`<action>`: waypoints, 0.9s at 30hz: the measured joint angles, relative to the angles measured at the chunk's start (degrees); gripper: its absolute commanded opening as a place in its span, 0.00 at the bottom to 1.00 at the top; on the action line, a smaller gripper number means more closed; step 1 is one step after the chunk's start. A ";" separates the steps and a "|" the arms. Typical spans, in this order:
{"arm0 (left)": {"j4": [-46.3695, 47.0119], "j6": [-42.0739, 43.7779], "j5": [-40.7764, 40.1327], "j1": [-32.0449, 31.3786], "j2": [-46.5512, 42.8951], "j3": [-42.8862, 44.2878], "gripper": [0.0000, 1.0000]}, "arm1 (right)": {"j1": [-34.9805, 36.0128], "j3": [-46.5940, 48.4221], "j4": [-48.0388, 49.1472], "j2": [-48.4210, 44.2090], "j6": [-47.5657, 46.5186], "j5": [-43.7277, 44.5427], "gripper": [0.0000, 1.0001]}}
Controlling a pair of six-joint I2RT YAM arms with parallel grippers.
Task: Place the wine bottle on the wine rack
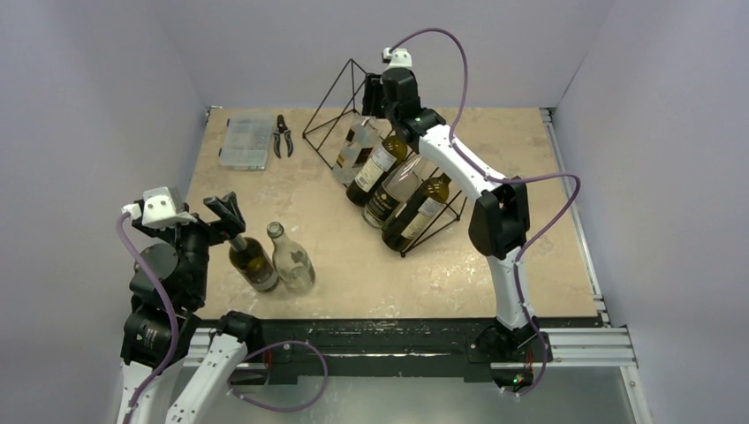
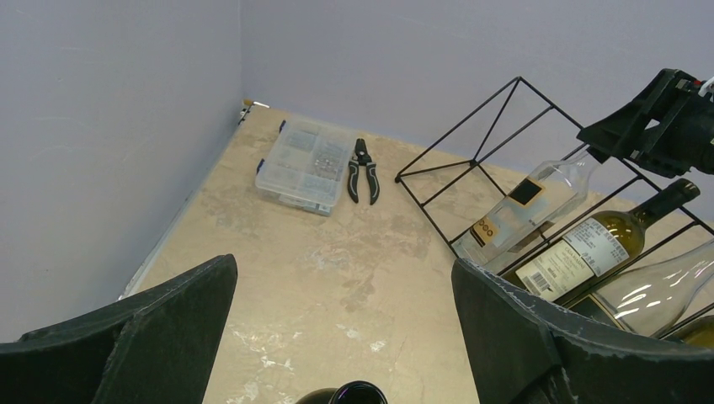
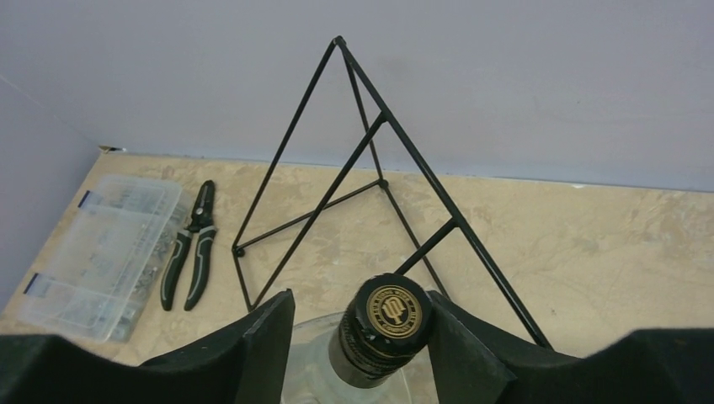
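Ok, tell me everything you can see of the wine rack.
The wine rack is a black thin-wire frame, a long triangular prism standing at the far middle of the table. Four bottles lie on its sloped face, necks up; its left end is bare. The right claw straddles one bottle's cap near the ridge.

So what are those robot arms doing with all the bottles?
They're loading a wine rack. Four bottles lie in it, and the right hand is at the top of the leftmost clear bottle, fingers either side of its cap. The left hand hangs wide open over a dark bottle standing on the table beside a see-through one.
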 measured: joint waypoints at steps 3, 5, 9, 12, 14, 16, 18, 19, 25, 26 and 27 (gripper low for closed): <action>0.00 0.00 -0.02 0.00 0.00 0.00 1.00 | 0.00 -0.02 -0.11 0.00 -0.66 1.20 0.74; 0.00 -0.02 -0.02 0.00 0.00 0.00 1.00 | 0.00 -0.02 -0.15 0.00 -1.07 1.84 0.77; 0.00 -0.02 0.00 0.00 0.00 0.00 1.00 | -0.02 0.48 -1.44 0.00 -1.51 2.73 0.85; 0.00 -0.02 0.00 0.00 0.00 0.00 1.00 | 0.00 0.74 -1.60 -0.09 -1.62 3.10 0.92; 0.00 -0.02 -0.02 0.00 0.00 0.00 1.00 | 0.00 0.74 -1.81 -0.15 -1.62 3.87 0.95; 0.00 -0.02 -0.02 0.00 -0.02 0.00 1.00 | -0.02 0.74 -1.84 -0.20 -1.64 4.09 0.96; 0.00 -0.02 -0.02 0.00 -0.02 0.00 1.00 | -0.02 0.74 -1.86 -0.24 -1.64 4.42 0.97; 0.00 -0.02 -0.02 0.00 -0.02 0.00 1.00 | -0.02 0.74 -1.86 -0.24 -1.66 4.44 0.97; 0.00 -0.42 0.00 0.00 -0.07 0.00 1.00 | -0.02 0.74 -3.50 -0.76 -1.68 5.75 0.99; 0.00 -0.44 -0.02 0.00 -0.13 0.00 1.00 | -0.02 0.72 -4.02 -1.14 -1.68 5.97 0.99; 0.00 -0.57 -0.02 0.00 -0.20 0.00 1.00 | -0.02 0.57 -4.37 -1.64 -1.68 6.19 0.99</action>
